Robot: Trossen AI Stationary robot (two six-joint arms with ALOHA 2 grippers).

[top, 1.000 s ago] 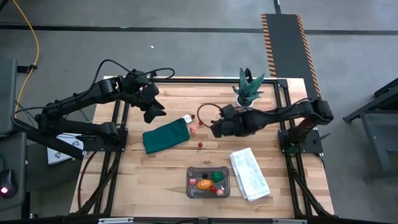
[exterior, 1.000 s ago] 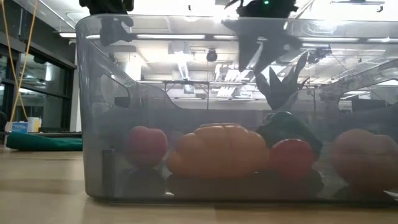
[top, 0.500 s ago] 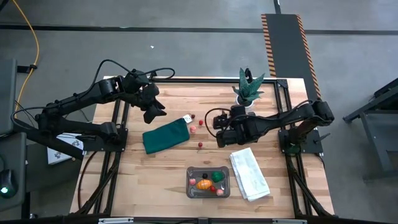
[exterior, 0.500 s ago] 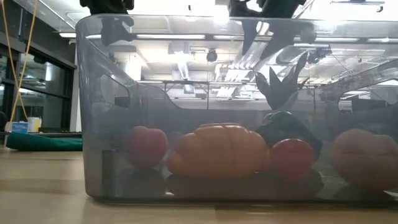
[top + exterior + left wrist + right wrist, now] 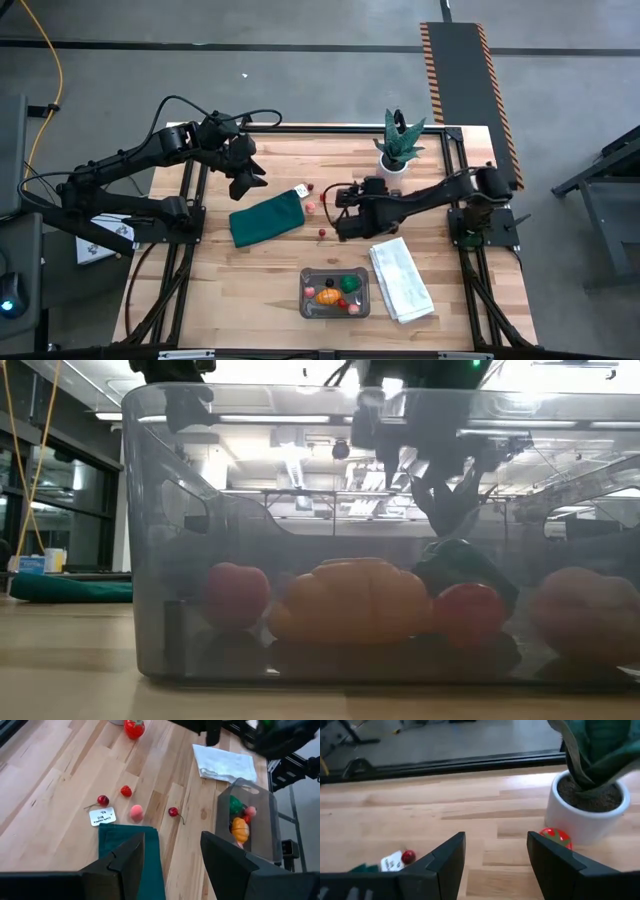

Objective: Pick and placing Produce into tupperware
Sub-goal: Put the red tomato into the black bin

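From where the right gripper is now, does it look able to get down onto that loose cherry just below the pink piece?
Probably yes. The right gripper hangs open beside the cherry, which lies on bare wood, apart from the pink piece and the dark green cloth, so nothing looks in the way.

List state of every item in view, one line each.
left gripper: open, empty, above the green cloth
right gripper: open, empty, mid-table
tupperware: open, holding several produce pieces
loose produce: lying on the table
white towel: folded, beside the tupperware
potted plant: upright
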